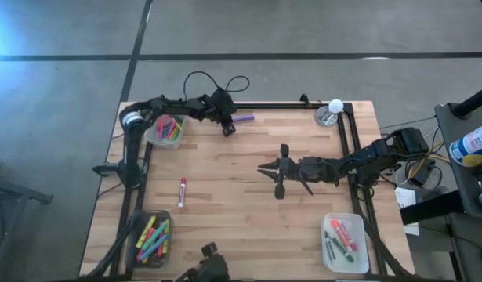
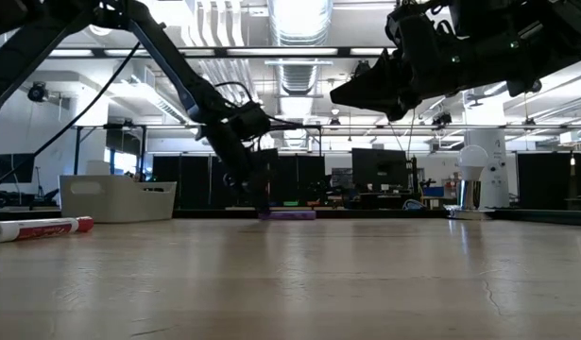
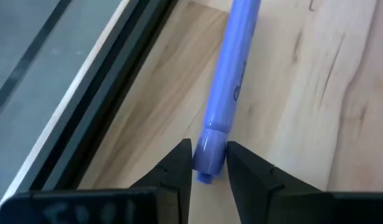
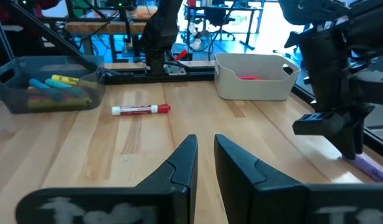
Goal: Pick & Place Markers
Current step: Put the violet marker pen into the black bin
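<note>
Wooden table [image 1: 248, 180] fills the high view: the left gripper [image 1: 228, 128] sits down at the far edge with a purple marker [image 1: 245, 118] just beside it, while the right gripper [image 1: 277, 169] hovers mid-table, a red-and-white marker [image 1: 182, 191] lying well apart from it. Left wrist view: the fingers [image 3: 179, 163] are clamped on the purple marker's [image 3: 225, 87] capped end (flat on the wood). Right wrist view: the right gripper's [image 4: 205, 163] fingers stand slightly apart, holding nothing.
</note>
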Controlling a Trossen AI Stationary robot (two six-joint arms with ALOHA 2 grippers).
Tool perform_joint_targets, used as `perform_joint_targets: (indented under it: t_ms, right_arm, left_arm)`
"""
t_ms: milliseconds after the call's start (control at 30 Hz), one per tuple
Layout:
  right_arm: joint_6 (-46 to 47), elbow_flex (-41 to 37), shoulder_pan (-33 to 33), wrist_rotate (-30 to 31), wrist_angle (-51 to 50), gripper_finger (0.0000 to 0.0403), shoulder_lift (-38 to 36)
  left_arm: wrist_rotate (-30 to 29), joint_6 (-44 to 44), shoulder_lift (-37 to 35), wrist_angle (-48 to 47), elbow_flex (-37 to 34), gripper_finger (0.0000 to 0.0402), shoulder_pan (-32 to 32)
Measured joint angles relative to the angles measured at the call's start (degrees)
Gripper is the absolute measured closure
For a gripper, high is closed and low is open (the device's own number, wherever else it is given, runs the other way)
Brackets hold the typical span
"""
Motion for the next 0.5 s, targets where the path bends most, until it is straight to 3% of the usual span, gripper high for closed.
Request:
perform_joint_targets:
  t_ms: [267, 500]
  right_arm:
    - [0.7, 0.0, 0.0, 0.0, 0.0, 0.0355, 0.0]
    - [1.3, 0.0, 0.0, 0.0, 0.0, 0.0355, 0.0]
  left_arm:
    - [2.8, 1.0, 0.0, 0.7, -1.7, 0.0307, 0.2]
    - [3.0, 1.0, -0.2, 7.4, -5.7, 0.0321, 0.3]
